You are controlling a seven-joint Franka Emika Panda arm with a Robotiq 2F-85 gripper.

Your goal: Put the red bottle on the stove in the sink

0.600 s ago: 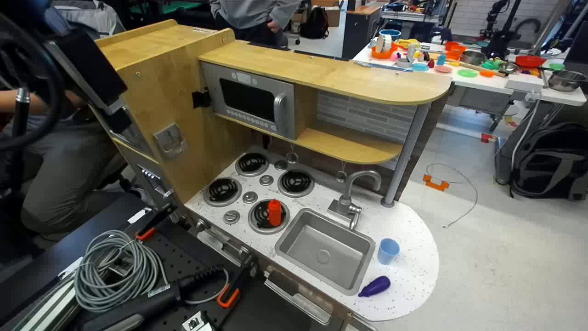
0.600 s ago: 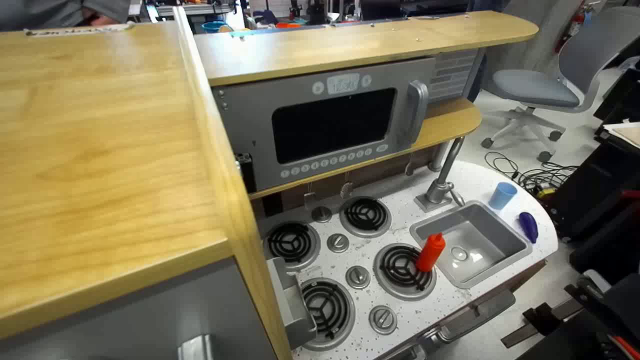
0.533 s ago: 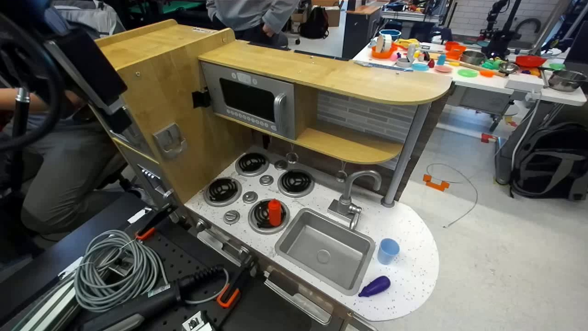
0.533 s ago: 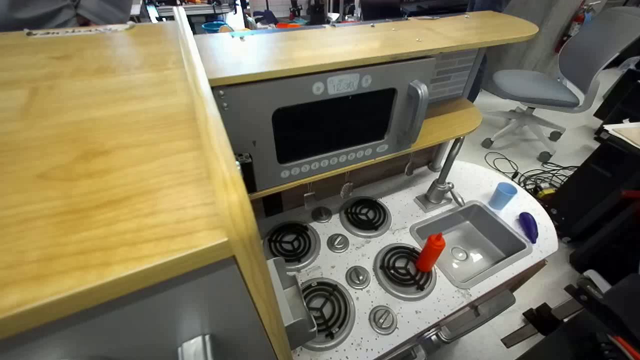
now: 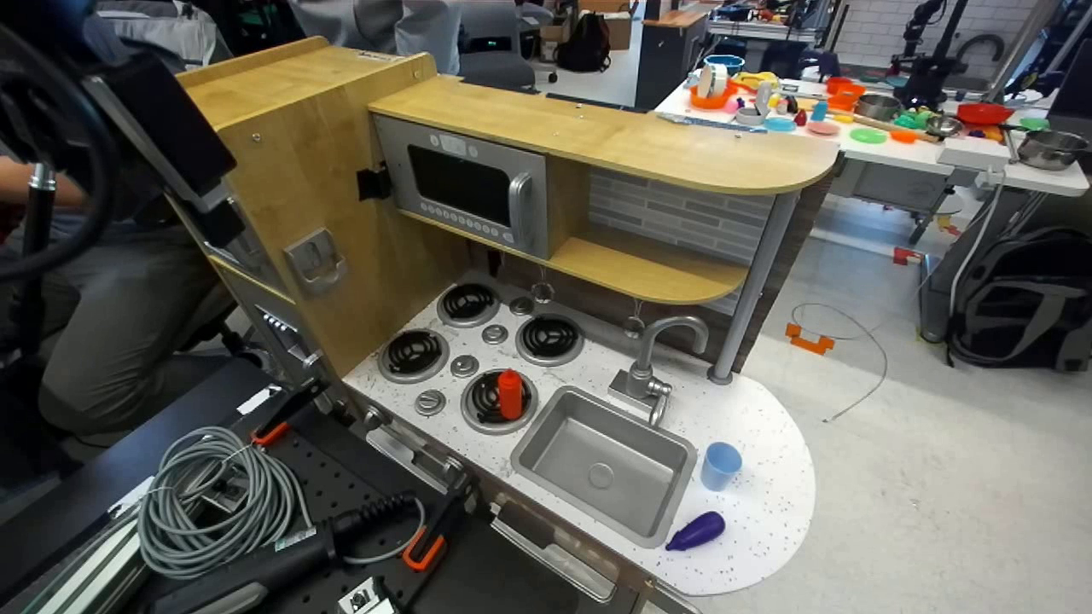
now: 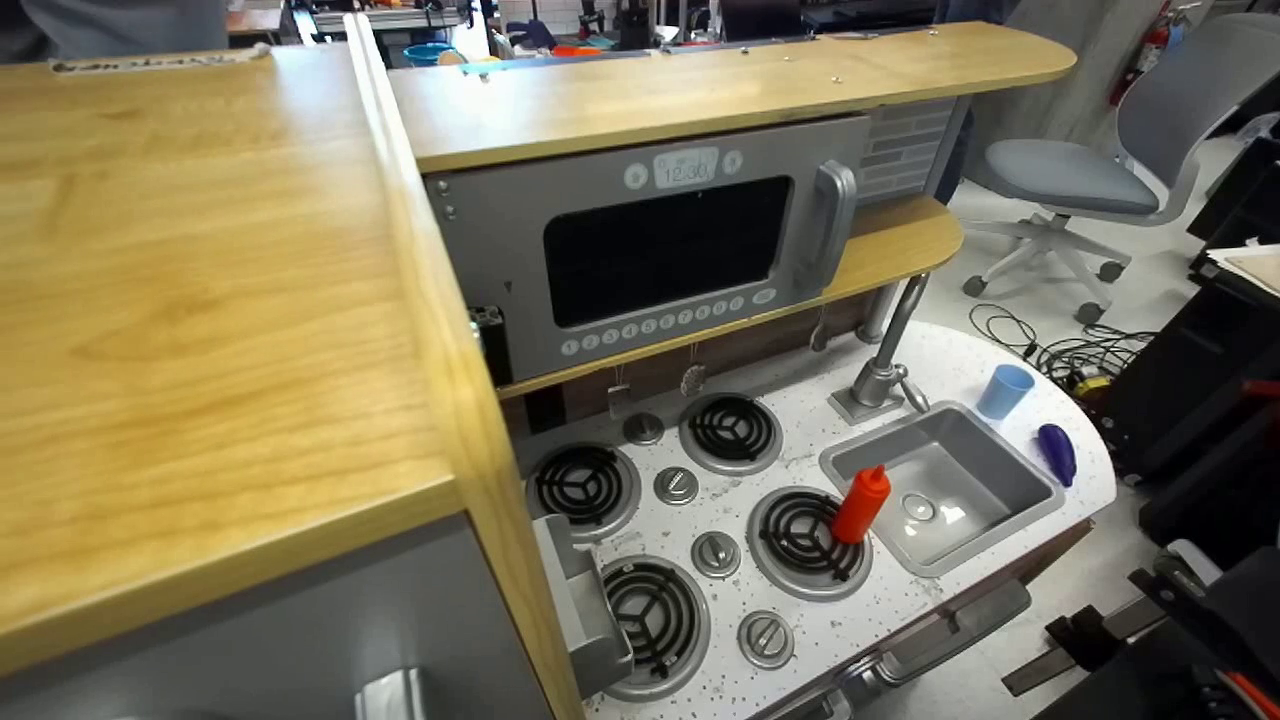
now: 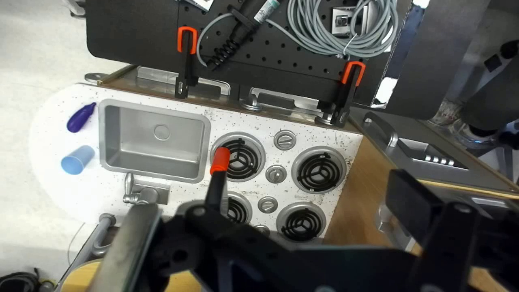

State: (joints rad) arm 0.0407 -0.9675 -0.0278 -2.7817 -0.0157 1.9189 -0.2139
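Observation:
The red bottle [image 5: 509,394] stands upright on the stove burner [image 5: 482,404] nearest the sink, and it also shows in an exterior view [image 6: 862,506]. The grey sink [image 5: 554,456] beside that burner holds nothing; it also shows in an exterior view [image 6: 975,475] and in the wrist view [image 7: 117,136]. My gripper [image 7: 308,178] is open in the wrist view, its two black fingers wide apart with nothing between them. It is high above the stove. One fingertip overlaps the top end of the bottle [image 7: 220,159] in that view, hiding it.
A light blue cup [image 5: 722,466] and a purple eggplant [image 5: 696,531] lie on the counter past the sink. The faucet [image 5: 641,367] rises behind the sink. The microwave [image 5: 465,183] and wooden shelf [image 5: 644,269] overhang the back. A tall wooden cabinet [image 5: 316,162] borders the stove.
The person behind the cabinet has moved to the left in an exterior view. The bottle, sink and visible arm part have not visibly moved.

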